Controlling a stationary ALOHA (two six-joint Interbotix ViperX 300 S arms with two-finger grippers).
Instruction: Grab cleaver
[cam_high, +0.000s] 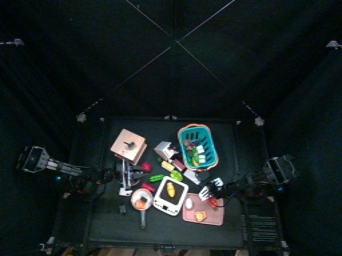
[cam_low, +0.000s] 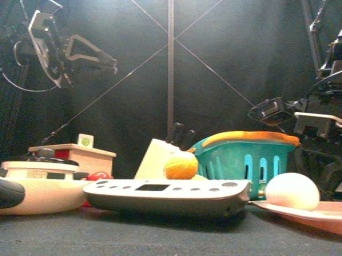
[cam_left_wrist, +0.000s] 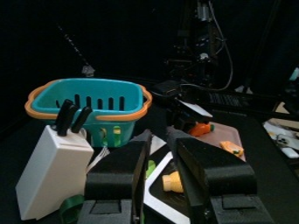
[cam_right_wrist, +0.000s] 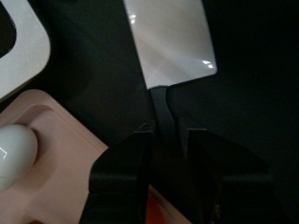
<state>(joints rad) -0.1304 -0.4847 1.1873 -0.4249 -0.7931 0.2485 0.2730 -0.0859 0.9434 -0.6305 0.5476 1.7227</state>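
Note:
The cleaver lies flat on the black table, its wide silver blade pointing away from my right gripper. Its thin dark handle runs back between the two jaws, which stand close on either side and are closed on it. In the top view the right gripper is low over the table's right side, next to the pink plate. My left gripper is empty, its jaws a narrow gap apart. It hangs raised at the table's left, facing the knife block.
A teal basket with an orange rim stands at the back right. A white scale is in front, with a pan to its left. The pink plate with a white egg lies beside the cleaver handle. A wooden block is at the back left.

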